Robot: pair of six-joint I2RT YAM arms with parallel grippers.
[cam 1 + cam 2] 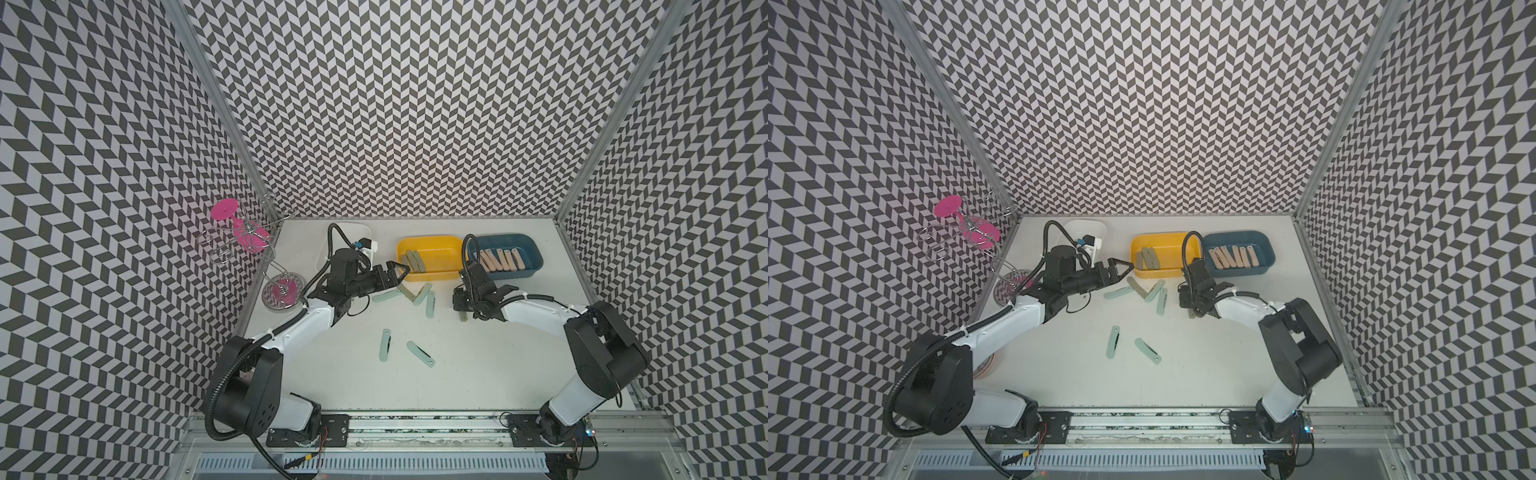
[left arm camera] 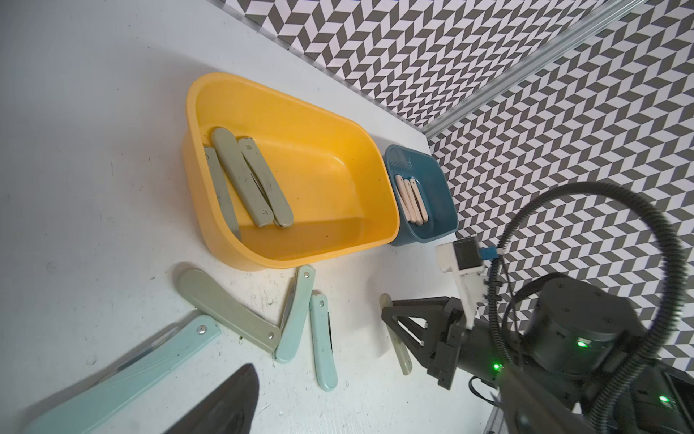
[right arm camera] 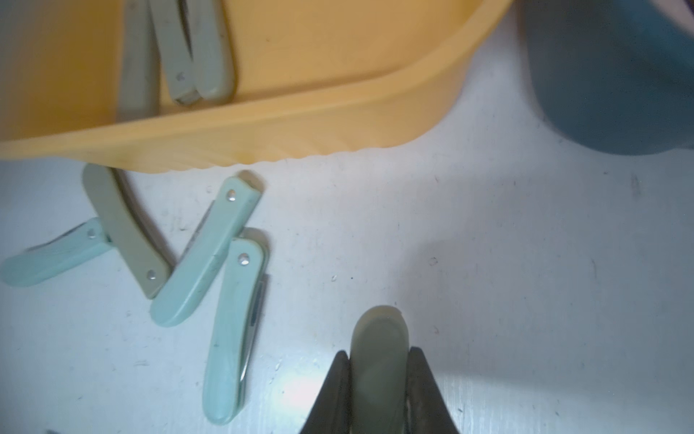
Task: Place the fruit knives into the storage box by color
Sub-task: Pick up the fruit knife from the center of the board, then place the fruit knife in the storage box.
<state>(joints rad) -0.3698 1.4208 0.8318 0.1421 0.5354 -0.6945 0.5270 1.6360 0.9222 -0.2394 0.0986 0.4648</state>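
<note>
**Desk:** What does the right claw have?

**Me:** I see the right claw (image 3: 379,355) pinched tight on a grey-green knife (image 3: 379,334), with one rounded end poking out past the fingertips. I cannot tell whether the knife is clear of the surface (image 1: 478,365).

**Desk:** Where is that?

**Me:** At 5 o'clock from the yellow box (image 1: 440,254), and at 4 o'clock from a loose heap. The heap is three mint knives (image 1: 422,294) touching a stray grey-green knife (image 1: 406,291). A mint pair (image 1: 385,345) lies apart at 6 o'clock from the heap.

**Desk:** And the boxes?

**Me:** Three sorted grey-green knives (image 1: 413,261) lie in the yellow box. The blue box (image 1: 528,249) sits just beside it at 3 o'clock and holds five pinkish-tan knives (image 1: 500,259).

**Desk:** And the left claw?

**Me:** The left claw (image 1: 401,272) hangs at the yellow box's 8 o'clock corner. I see nothing in it, and its jaws stand wide open.
</note>
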